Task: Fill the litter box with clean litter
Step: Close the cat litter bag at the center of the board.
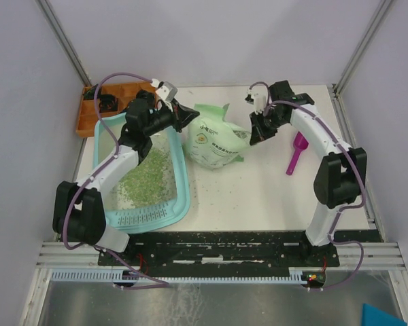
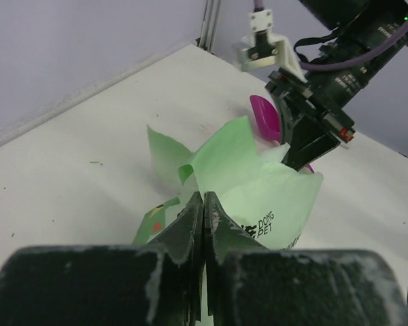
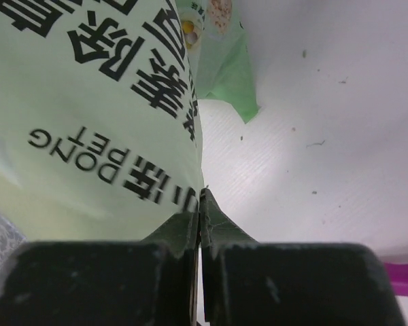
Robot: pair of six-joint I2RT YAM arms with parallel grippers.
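Note:
The light-teal litter box (image 1: pixel 148 218) lies on the left of the table, with a patch of green clean litter (image 1: pixel 144 175) in its middle. To its right stands the pale green printed litter bag (image 1: pixel 216 141), its top crumpled. My left gripper (image 1: pixel 183 117) is shut on the bag's upper left flap; in the left wrist view its fingertips (image 2: pixel 204 198) pinch the green film of the bag (image 2: pixel 272 204). My right gripper (image 1: pixel 253 134) is shut on the bag's right edge, and its fingertips (image 3: pixel 200 195) press together against the printed bag (image 3: pixel 88 102).
A magenta scoop (image 1: pixel 296 153) lies on the table right of the bag, under the right arm. An orange compartment tray (image 1: pixel 98 109) sits at the back left corner, behind the litter box. Loose granules are scattered on the white table (image 1: pixel 258 197). Walls enclose the back and both sides.

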